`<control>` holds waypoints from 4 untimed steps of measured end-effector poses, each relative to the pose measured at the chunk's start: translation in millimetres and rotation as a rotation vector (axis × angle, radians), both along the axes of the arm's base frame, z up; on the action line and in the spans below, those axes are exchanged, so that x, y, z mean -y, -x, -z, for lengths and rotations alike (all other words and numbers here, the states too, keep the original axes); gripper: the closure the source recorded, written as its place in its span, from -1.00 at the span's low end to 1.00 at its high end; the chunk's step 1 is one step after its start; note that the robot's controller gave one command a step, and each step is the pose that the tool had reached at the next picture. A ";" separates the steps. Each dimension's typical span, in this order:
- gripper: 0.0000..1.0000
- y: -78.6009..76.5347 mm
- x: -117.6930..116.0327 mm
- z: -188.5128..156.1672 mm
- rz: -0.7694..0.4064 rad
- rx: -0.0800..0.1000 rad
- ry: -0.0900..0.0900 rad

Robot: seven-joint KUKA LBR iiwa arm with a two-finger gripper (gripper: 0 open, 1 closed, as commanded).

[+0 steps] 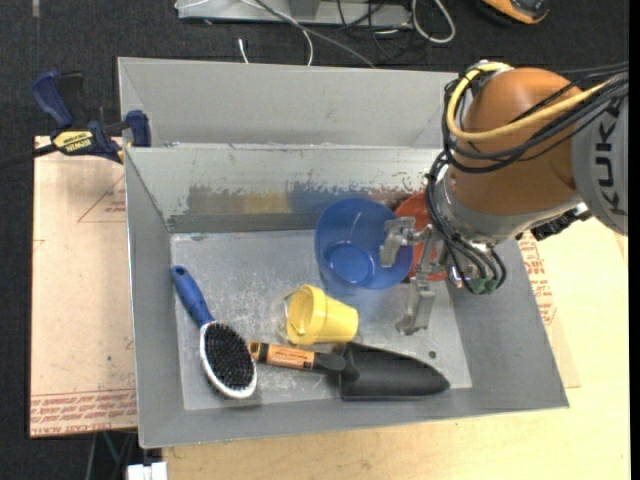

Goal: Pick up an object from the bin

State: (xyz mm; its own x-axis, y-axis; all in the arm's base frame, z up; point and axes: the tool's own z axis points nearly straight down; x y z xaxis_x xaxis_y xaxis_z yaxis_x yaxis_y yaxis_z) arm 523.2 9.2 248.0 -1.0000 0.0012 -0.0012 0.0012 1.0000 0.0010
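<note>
My gripper (pixel 412 290) hangs low in the right half of the bin, right at the right rim of a blue bowl (pixel 350 248) that lies tilted against the back wall. An orange-red thing (pixel 411 209) peeks out behind the gripper, mostly hidden by the arm. A yellow cup (pixel 320 316) lies on its side to the gripper's lower left. A black trowel (pixel 390 374) with an orange-brown handle (pixel 285 355) lies along the front of the bin, just below the gripper.
A hairbrush (pixel 226 356) with a blue handle lies at the front left of the bin. The arm's orange cover and cables overhang the bin's right wall. Bare floor shows at the back left and between gripper and trowel.
</note>
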 end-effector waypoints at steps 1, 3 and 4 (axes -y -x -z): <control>-1.00 0.0 0.0 0.0 0.000 0.000 0.000; -1.00 17.6 -3.0 74.0 -0.103 0.012 0.000; -1.00 18.7 -10.1 139.2 -0.161 0.002 -0.002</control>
State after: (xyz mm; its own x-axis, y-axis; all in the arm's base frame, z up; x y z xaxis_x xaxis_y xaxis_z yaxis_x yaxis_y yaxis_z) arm 504.5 19.3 108.8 -0.9872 -0.1593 -0.0030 -0.1593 0.9872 0.0027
